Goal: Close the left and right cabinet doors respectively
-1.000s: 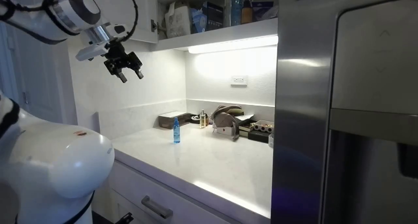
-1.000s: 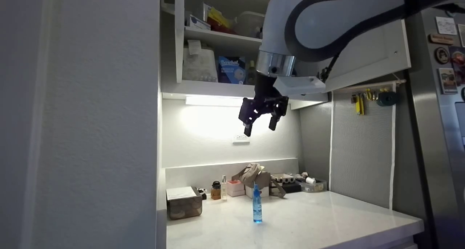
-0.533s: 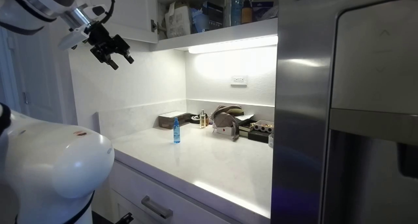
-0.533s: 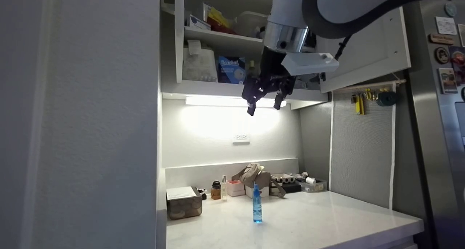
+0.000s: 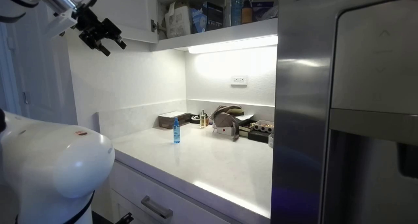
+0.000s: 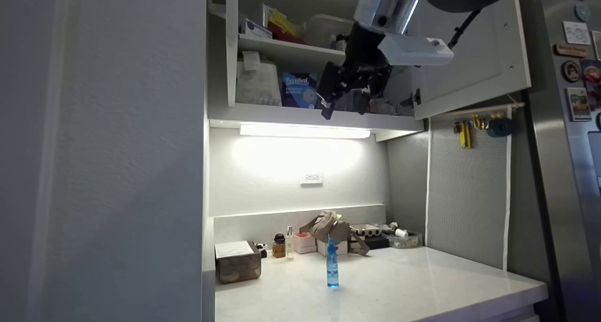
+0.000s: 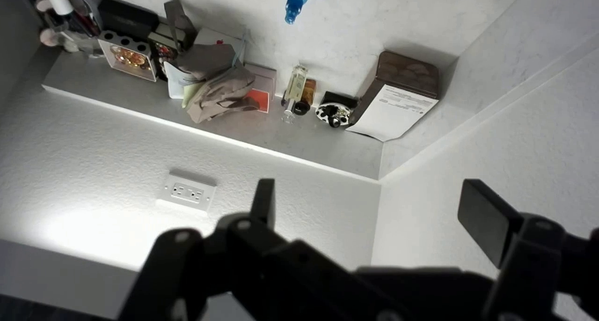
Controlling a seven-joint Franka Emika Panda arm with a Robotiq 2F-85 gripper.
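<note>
The left cabinet door [image 5: 127, 15] is a white panel standing open at the upper left in an exterior view, its hinge at the cabinet's left edge. The right cabinet door [image 6: 474, 64] is a white panel standing open at the upper right in an exterior view, partly behind the arm. My gripper [image 5: 113, 47] is black, open and empty, near the left door's lower edge in that picture. In an exterior view the gripper [image 6: 345, 110] is in front of the cabinet's bottom shelf, apart from the right door. In the wrist view the gripper's fingers [image 7: 374, 208] are wide apart; neither door shows clearly there.
The cabinet shelves hold boxes, bags and bottles. A blue spray bottle [image 6: 332, 265] stands on the white counter [image 6: 399, 289]. A brown box [image 6: 238, 268] and small items line the back wall. A steel fridge [image 5: 303, 119] stands beside the counter. Tools [image 6: 465, 132] hang under the right door.
My gripper has risen from below the cabinet to the level of its bottom shelf, shifting left in one picture and slightly right in another. It stays open. Both doors have not moved.
</note>
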